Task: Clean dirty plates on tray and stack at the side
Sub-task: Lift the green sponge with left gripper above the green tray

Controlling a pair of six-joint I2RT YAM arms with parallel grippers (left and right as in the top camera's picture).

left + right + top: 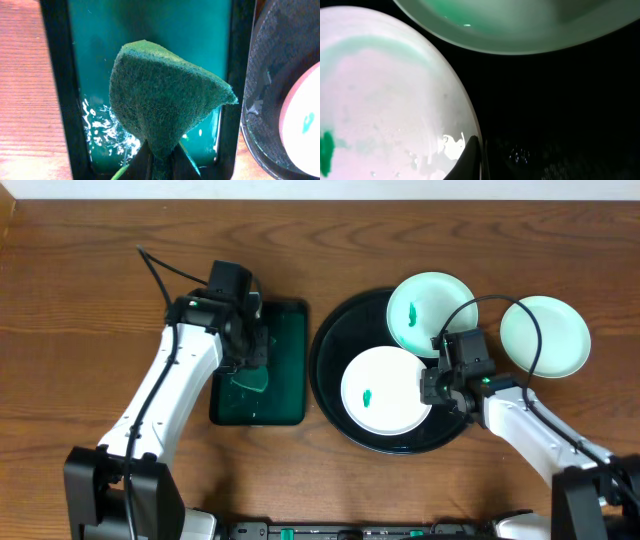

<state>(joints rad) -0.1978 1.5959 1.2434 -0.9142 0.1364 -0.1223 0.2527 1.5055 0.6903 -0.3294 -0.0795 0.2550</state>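
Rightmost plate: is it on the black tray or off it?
Off. Overhead, the rightmost plate rests on the wooden table beside the black tray, not on it; the other two plates sit on it.

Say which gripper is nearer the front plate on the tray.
Right. The right gripper sits at the plate's right rim; the left gripper holds a sponge over the green tray.

I've got the black round tray [322, 370] centre-right. Front plate [385, 390] lies flat on it, green-smeared; back plate [430, 313] upper right, smeared too. Third plate [545, 335] sits far right, off the tray.
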